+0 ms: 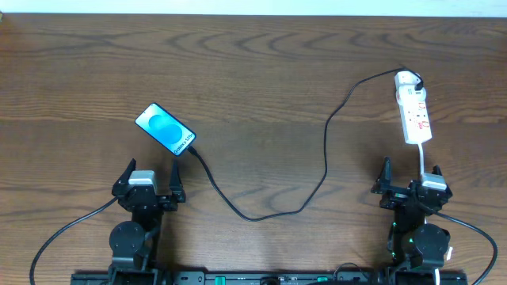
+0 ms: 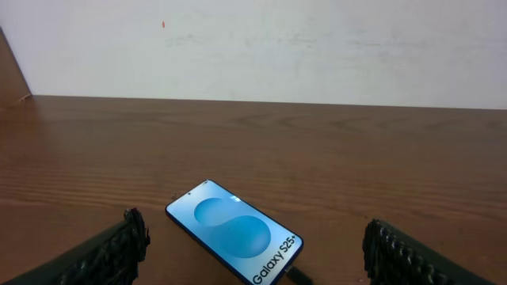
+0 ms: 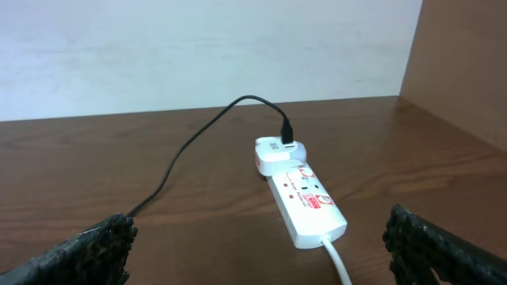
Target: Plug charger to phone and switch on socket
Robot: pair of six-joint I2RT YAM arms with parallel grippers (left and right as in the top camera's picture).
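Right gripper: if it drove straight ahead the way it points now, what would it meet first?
That cannot be told. The socket and its white cord lie ahead between the open fingers, but height over the table is unclear, so it might meet them or pass over them.

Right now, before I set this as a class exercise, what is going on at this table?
Nothing is being handled. The left gripper and right gripper sit open and empty at the near edge. The phone lies lit before the left arm, and the charger runs from its near end across the table to the far end of the socket before the right arm. Whether the socket is switched on cannot be told.
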